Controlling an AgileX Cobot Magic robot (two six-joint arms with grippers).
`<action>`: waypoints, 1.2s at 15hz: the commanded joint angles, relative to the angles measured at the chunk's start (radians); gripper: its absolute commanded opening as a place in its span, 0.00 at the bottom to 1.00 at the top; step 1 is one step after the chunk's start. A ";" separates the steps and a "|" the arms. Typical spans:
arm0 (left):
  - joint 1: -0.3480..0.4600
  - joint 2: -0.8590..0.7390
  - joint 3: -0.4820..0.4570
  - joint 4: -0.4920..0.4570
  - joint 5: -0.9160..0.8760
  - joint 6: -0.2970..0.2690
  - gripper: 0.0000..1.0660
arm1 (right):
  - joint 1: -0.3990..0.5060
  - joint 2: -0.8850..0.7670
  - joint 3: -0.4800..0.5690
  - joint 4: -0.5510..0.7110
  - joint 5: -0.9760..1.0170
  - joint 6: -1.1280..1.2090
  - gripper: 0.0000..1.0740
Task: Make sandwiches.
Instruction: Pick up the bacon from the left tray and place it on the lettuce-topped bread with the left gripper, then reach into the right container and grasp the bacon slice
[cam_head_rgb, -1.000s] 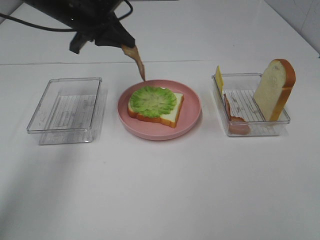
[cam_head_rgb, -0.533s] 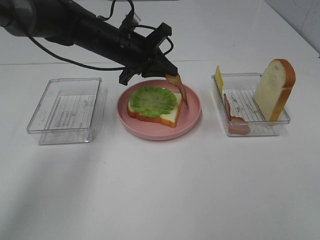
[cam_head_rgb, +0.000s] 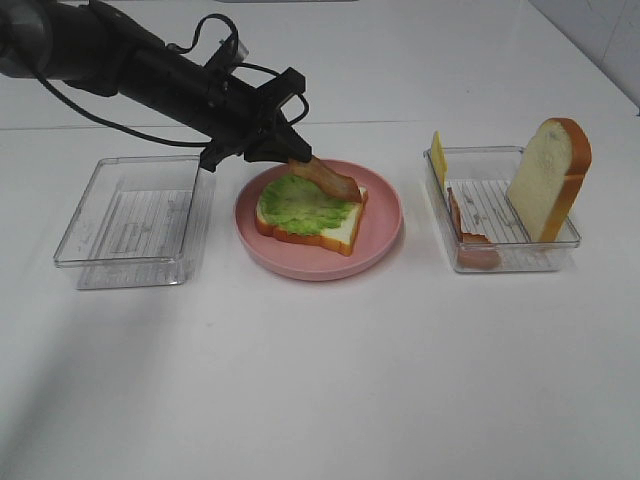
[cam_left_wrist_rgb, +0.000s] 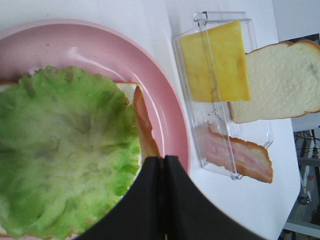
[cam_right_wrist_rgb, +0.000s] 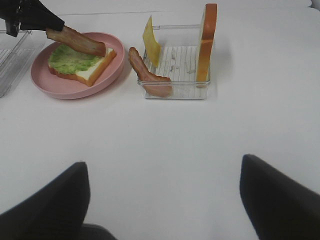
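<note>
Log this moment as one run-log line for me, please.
left gripper: shut on bacon strip | bacon strip: angled over lettuce on pink plate | right gripper: open, empty | clear tray: cheese, second bacon strip, bread slice

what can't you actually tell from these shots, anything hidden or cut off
- Exterior high: the right gripper is out of frame; the right wrist view cuts its blurred fingers at the lower edge.
- Left wrist: the shut left gripper covers the held end of the bacon strip.
- Every view: lettuce hides most of the bread slice under it.
- Exterior high: the cheese slice stands edge-on, its face unseen.
</note>
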 joint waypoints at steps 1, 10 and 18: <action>-0.002 -0.001 -0.005 0.065 -0.020 -0.001 0.00 | -0.003 -0.012 0.002 0.003 -0.012 -0.001 0.72; -0.002 -0.034 -0.007 0.231 -0.077 -0.048 0.56 | -0.003 -0.012 0.002 0.003 -0.012 -0.001 0.72; -0.002 -0.295 -0.017 0.578 0.038 -0.153 0.73 | -0.003 -0.012 0.002 0.003 -0.013 -0.001 0.72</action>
